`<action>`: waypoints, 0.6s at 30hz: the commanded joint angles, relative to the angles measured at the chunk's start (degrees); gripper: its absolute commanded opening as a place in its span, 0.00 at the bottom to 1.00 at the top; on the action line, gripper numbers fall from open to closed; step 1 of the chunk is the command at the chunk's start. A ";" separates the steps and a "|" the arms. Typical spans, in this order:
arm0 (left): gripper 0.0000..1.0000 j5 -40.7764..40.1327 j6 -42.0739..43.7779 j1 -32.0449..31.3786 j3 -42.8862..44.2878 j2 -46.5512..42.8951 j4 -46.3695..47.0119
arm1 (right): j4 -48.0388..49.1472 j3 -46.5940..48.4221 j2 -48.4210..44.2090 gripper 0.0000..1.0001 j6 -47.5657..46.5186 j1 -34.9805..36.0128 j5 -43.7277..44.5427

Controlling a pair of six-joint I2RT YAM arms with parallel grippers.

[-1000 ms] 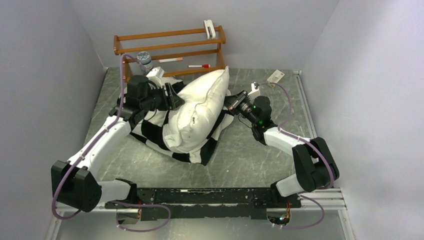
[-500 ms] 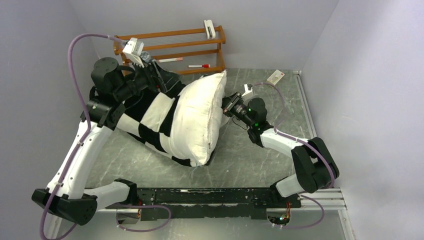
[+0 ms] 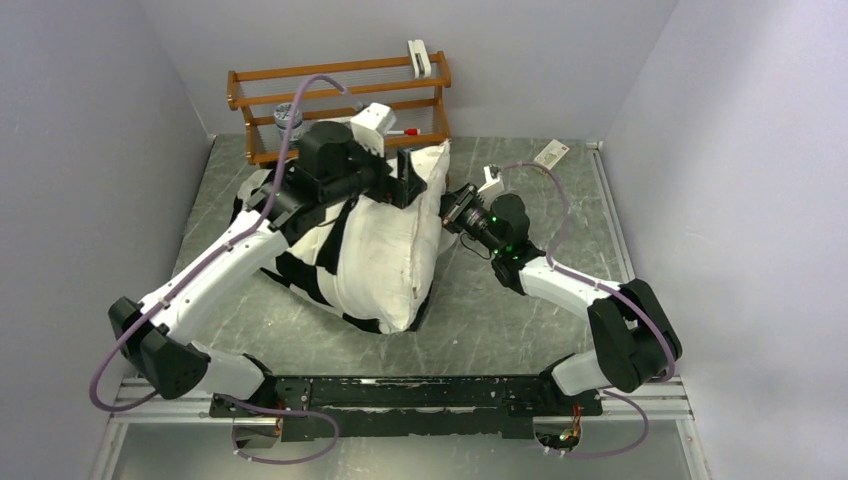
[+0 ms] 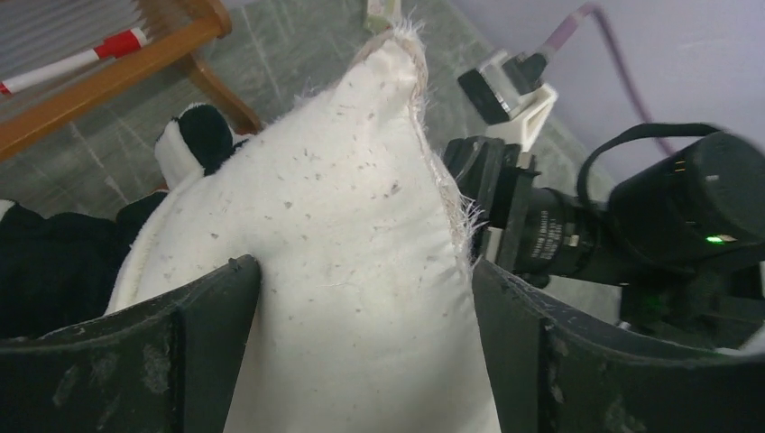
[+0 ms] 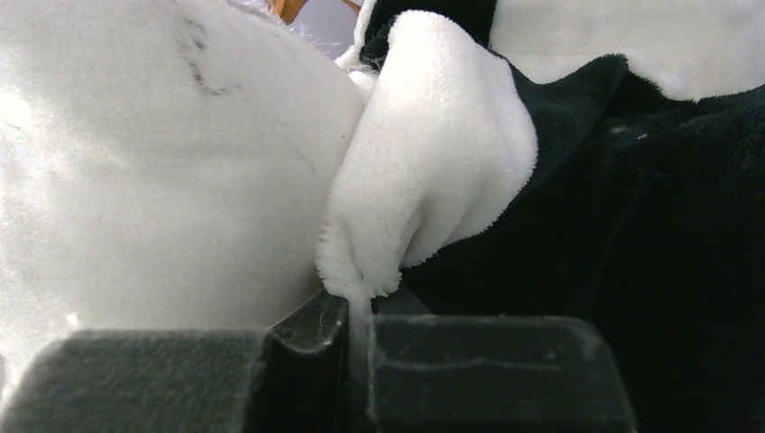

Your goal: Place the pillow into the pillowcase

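Okay, top view, counts: one pillow (image 3: 385, 255), one pillowcase (image 3: 300, 270), one wooden rack (image 3: 340, 95), one card (image 3: 551, 153). The pillow stands on its long edge mid-table, its top corner toward the far edge, just in front of the rack. The pillowcase is bunched along the pillow's left side and under its near end. Most of the pillow shows outside it; how much sits inside I cannot tell. The rack runs along the far edge, left of centre. It holds one white clip (image 3: 420, 58) on the top rail, and two red-and-white markers (image 3: 398, 131) and one small jar (image 3: 288, 117) lower down. The card lies by the far right corner, print too small to read. My left gripper (image 3: 408, 180) is at the pillow's top corner, and my right gripper (image 3: 452, 208) is against the pillow's right side.

Left wrist: my jaws are spread wide, one finger (image 4: 180, 361) on each side of the pillow's top corner, with fabric touching both. The pillow cloth is speckled with dark lint.

Right wrist: my fingers (image 5: 487, 370) are closed together, pinching a white plush fold of the pillowcase. Black plush lies to the right, and the pillow is on the left, touching the fold.
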 commanded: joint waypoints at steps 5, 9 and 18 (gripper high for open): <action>0.22 -16.29 5.49 -4.48 -8.94 13.95 -7.87 | -11.24 5.22 -1.65 0.00 -9.61 -0.17 2.88; 0.05 -20.13 5.55 -2.95 -20.86 16.98 -2.05 | -13.01 1.34 -6.24 0.00 -9.99 -5.48 4.44; 0.05 -17.51 1.16 -1.65 -25.56 27.66 4.70 | 5.50 -2.67 -11.02 0.00 -2.14 -17.76 -8.24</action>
